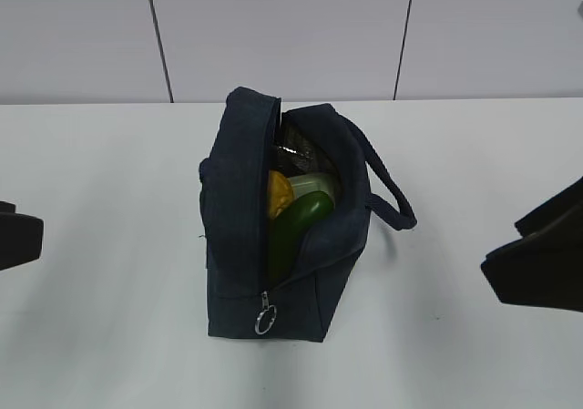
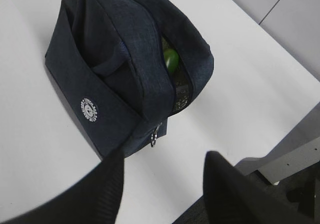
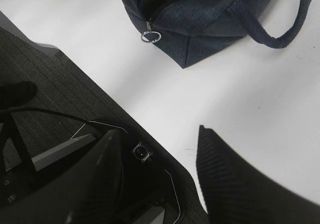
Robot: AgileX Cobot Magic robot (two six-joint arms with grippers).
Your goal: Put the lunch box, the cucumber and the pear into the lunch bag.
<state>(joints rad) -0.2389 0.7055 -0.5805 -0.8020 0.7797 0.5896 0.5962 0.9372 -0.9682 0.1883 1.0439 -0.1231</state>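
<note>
Navy lunch bag (image 1: pixel 239 236) unzipped, pear (image 1: pixel 276 193) only visible from exterior

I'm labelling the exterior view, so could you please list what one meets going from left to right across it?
Left gripper → lunch bag → bag's loop handle → right gripper.

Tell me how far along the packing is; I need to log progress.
Looks done: the cucumber, the pear and the lunch box all sit inside the open lunch bag. In hand: nothing; the left gripper and right gripper are open, away from the bag. Left: nothing visible.
</note>
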